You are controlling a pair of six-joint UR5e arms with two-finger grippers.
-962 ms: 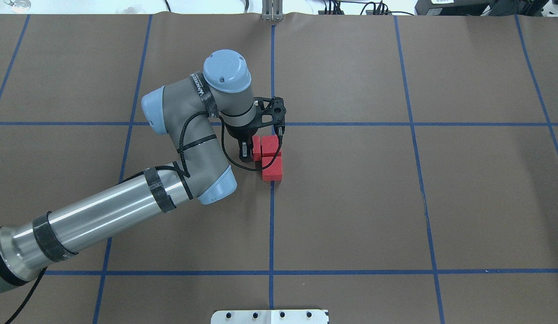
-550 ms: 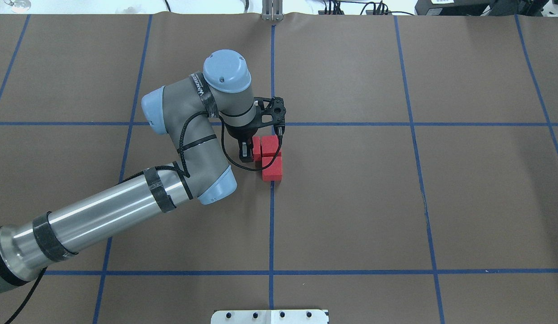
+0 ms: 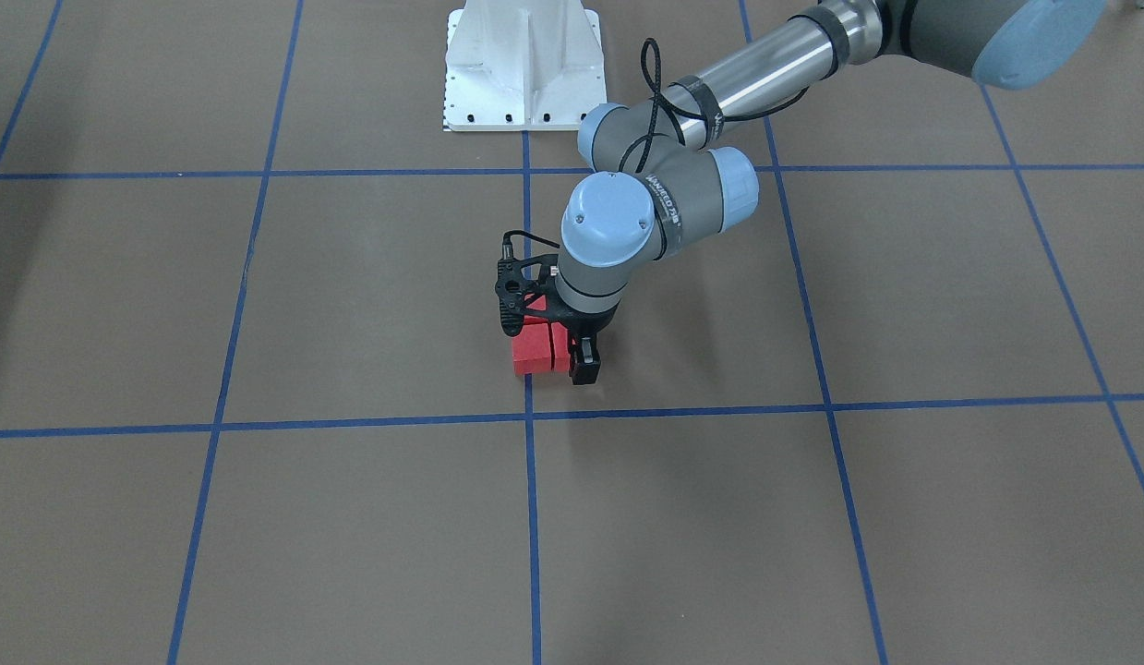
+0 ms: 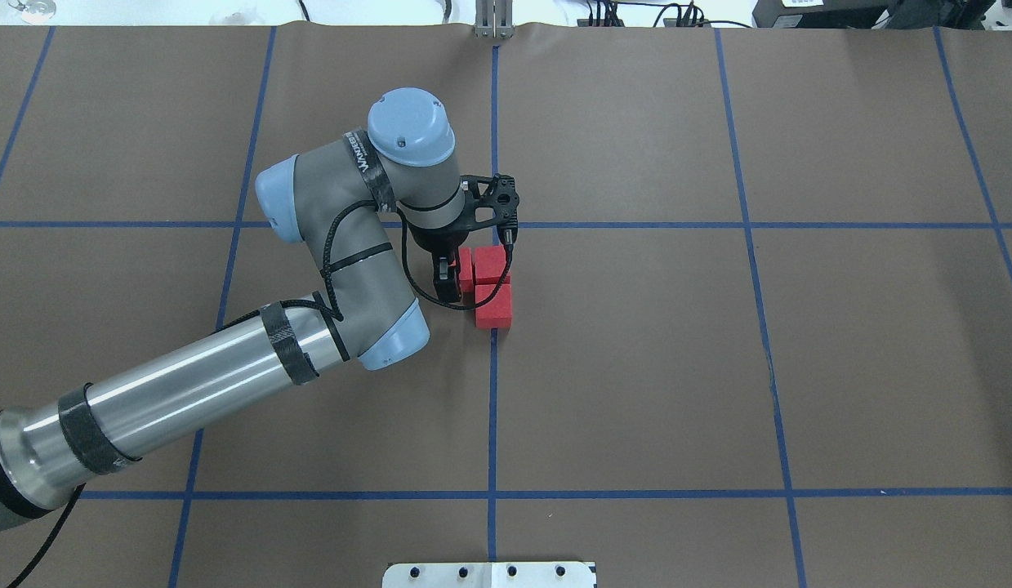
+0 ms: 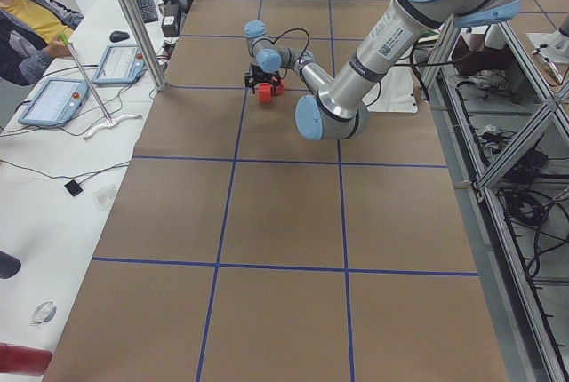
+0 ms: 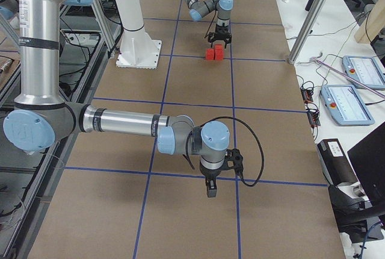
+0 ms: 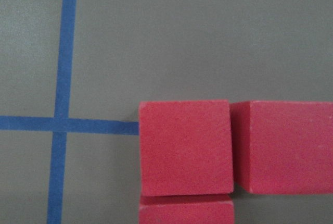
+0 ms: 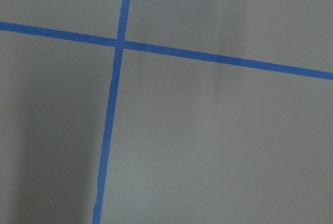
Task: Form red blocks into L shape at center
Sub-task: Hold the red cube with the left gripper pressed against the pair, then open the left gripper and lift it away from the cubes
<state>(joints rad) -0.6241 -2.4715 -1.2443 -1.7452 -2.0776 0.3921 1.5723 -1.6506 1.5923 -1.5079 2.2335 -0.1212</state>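
— Standing here, what fills the table [image 4: 840,367] most?
— The left arm [image 4: 228,376], stretched over the brown cover to the middle, wrist pointing down. The right arm [image 6: 120,123] is well apart at its own end of the table, over bare cover.
— And the grippers?
— The left gripper [image 3: 583,366] is down at the blocks, one black finger [image 4: 447,279] just beside the block on that side. It stands wide open and grips nothing. The right gripper [image 6: 210,190] hangs over the cover and shows only from the side; it's empty too, but I can't tell how wide it stands.
— Where are the red blocks [image 4: 491,264]?
— At the centre [image 4: 555,269], just on the robot's side of the middle tape crossing [image 4: 495,224]. All three lie flat and touch: a corner block on the tape line [image 4: 493,392], one nearer the robot, one to its left by the finger. That makes an L.
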